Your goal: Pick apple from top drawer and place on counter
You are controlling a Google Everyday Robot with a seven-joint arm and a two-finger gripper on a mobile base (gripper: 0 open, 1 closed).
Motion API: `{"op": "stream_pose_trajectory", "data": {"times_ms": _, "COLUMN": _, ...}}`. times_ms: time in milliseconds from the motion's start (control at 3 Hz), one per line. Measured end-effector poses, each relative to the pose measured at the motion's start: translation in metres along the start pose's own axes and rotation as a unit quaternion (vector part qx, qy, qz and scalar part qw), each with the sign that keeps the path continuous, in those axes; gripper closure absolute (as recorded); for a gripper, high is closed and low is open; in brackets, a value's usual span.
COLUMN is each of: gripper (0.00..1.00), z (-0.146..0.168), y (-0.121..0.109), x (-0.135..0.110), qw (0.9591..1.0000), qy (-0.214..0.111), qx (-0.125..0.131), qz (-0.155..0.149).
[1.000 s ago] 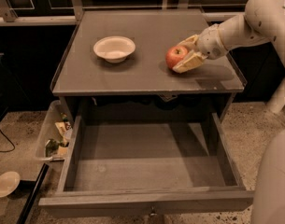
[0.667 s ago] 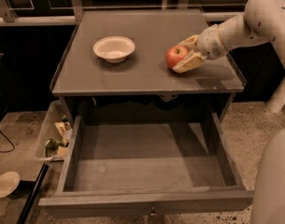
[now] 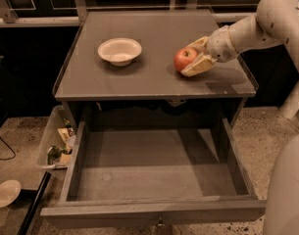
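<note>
Two things sit on the desk (image 3: 154,84), a square, matte grey cabinet top. A white bowl (image 3: 119,50) stands upright in the left half, somewhat nearer the front edge than the back. The apple (image 3: 185,58), red with a short stem, rests on the surface in the right half, between the centre and the right edge and well apart from the bowl.

Under the desk's front edge the top drawer (image 3: 154,175) is pulled far out, showing its flat grey bottom, thick side walls and a small knob (image 3: 160,223) on the front panel. The floor (image 3: 257,131) around the cabinet is speckled. Off the desk's left edge a clear plastic bin (image 3: 47,140) holds small clutter, and a round white dish (image 3: 5,194) lies on the floor near the drawer's front left corner. Dark panels close off the room behind the back edge.

A white arm (image 3: 247,31) reaches in from beyond the right edge, sloping down and leftward over the back right corner to the apple. Its end effector (image 3: 188,60) is low over the desk with its beige fingers (image 3: 202,65) opening around the fruit, one at the upper right side and one along the lower right, so the apple is being released while it rests on the desk. Part of the robot's pale body (image 3: 288,190) fills the lower right.
</note>
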State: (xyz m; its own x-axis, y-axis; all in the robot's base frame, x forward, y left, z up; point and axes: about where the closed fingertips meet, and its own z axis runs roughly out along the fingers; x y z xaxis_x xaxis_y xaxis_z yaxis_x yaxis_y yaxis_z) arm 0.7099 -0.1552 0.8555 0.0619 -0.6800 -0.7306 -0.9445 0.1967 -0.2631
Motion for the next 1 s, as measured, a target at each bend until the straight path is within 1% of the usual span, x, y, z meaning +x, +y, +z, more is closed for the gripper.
{"op": "stream_pose_trajectory", "data": {"times_ms": 333, "gripper": 0.14, "z": 0.0000, "y": 0.0000, "x": 0.0000, "qw": 1.0000, "qy": 0.000, "qx": 0.000, "qz": 0.000}}
{"op": "stream_pose_trajectory", "data": {"times_ms": 667, "gripper": 0.00, "z": 0.0001, "y": 0.0000, "x": 0.0000, "qw": 1.0000, "qy": 0.000, "qx": 0.000, "qz": 0.000}}
{"op": "stream_pose_trajectory", "data": {"times_ms": 1000, "gripper": 0.00, "z": 0.0001, "y": 0.0000, "x": 0.0000, "qw": 1.0000, "qy": 0.000, "qx": 0.000, "qz": 0.000}}
